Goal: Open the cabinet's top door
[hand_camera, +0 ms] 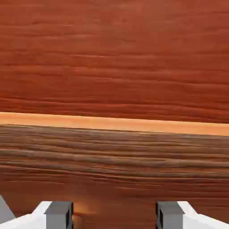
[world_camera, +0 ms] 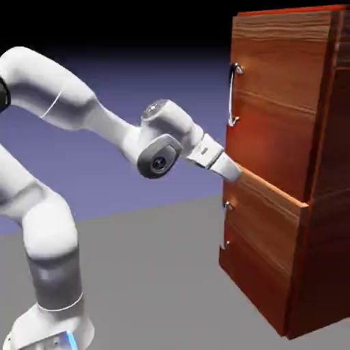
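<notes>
The top door looks shut, its handle untouched; the gripper, jaws apart and empty, seems low, near the lower panel

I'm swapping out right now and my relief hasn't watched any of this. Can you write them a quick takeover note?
End effector: open, empty, tilted downward, at the seam below the top door; the hand view shows only wood.
Cabinet: upright on the exterior view's right. The lower panel juts out past the top door.
Done: nothing on the top door; it looks shut, and its handle is untouched, above the end effector.
Left: probably rise to the handle, grip it, pull the door open.
</notes>
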`<act>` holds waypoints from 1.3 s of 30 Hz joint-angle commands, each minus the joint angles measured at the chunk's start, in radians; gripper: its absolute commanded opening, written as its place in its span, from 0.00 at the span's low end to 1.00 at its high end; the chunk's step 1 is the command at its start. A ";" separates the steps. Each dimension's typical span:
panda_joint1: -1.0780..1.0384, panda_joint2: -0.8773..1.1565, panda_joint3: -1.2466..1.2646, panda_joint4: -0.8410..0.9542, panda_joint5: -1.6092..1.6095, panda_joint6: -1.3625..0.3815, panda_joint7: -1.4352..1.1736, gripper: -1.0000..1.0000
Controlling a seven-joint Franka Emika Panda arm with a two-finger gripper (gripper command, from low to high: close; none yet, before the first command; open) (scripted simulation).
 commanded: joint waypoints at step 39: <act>1.121 1.414 -1.366 0.102 1.317 -0.480 -0.540 0.50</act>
